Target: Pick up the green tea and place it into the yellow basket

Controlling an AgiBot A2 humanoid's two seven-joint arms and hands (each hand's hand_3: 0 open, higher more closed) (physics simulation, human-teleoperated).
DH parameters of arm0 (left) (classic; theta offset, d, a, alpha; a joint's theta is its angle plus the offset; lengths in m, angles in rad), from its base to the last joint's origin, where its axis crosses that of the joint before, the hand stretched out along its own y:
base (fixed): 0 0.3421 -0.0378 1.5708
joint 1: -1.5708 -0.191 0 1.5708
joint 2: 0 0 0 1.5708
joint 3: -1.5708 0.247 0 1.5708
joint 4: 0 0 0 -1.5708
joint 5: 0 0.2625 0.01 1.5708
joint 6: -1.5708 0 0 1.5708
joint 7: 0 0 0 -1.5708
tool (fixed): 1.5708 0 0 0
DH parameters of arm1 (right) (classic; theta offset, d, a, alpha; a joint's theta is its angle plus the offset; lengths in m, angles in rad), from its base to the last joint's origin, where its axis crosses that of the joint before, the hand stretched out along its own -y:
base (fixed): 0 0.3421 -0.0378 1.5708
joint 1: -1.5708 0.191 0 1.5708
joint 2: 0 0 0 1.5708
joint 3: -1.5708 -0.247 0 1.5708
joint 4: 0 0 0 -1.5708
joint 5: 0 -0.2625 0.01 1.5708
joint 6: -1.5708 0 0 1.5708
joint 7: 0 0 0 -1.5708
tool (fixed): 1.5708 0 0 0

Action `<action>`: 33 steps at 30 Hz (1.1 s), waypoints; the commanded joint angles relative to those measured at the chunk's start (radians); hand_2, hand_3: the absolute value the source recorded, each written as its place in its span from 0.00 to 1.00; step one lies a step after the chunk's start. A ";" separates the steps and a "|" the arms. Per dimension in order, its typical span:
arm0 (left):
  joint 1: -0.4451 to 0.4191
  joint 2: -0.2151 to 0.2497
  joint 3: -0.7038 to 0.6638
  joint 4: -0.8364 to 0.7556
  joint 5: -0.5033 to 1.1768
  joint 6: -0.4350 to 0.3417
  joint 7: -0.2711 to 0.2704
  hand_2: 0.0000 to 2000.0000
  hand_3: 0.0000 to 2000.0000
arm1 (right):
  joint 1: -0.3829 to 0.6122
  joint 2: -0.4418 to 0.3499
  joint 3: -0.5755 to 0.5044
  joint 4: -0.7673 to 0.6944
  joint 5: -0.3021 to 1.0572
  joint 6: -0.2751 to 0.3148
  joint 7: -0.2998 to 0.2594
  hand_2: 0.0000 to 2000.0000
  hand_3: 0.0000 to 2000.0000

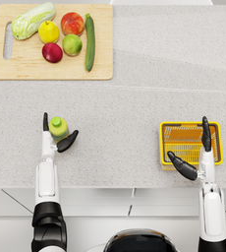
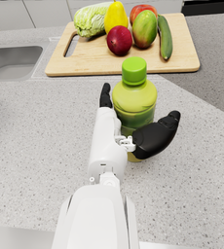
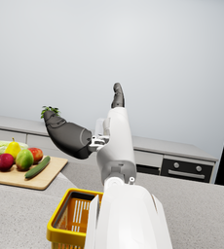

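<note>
The green tea bottle [image 1: 58, 127] [image 2: 133, 97], yellow-green with a green cap, stands upright on the grey counter at the left. My left hand [image 1: 56, 138] [image 2: 133, 133] cups it from the near side, thumb on one side and a straight finger on the other, fingers spread and not closed around it. The yellow basket [image 1: 162, 142] [image 3: 70, 219] sits at the right, nothing showing inside it. Over its near right part hovers my right hand [image 1: 196, 152] [image 3: 89, 131], fingers spread and holding nothing.
A wooden cutting board [image 1: 16, 64] [image 2: 84, 61] at the back left carries a cabbage, several fruits and a cucumber [image 1: 90, 42]. A sink [image 2: 11, 61] lies beside the board. Bare counter separates bottle and basket.
</note>
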 commanded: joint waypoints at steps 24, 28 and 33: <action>-0.012 0.078 0.234 -0.850 0.001 -0.119 0.008 1.00 1.00 | 0.135 -0.135 0.355 -0.207 0.000 0.000 0.000 0.00 0.00; -0.008 0.101 0.318 -0.914 0.001 -0.120 0.008 1.00 1.00 | 0.178 -0.174 0.387 -0.276 0.100 0.000 0.000 0.00 0.00; -0.046 0.094 0.469 -1.013 0.001 -0.123 0.006 1.00 1.00 | 0.231 -0.218 0.395 -0.319 0.147 0.000 0.000 0.00 0.00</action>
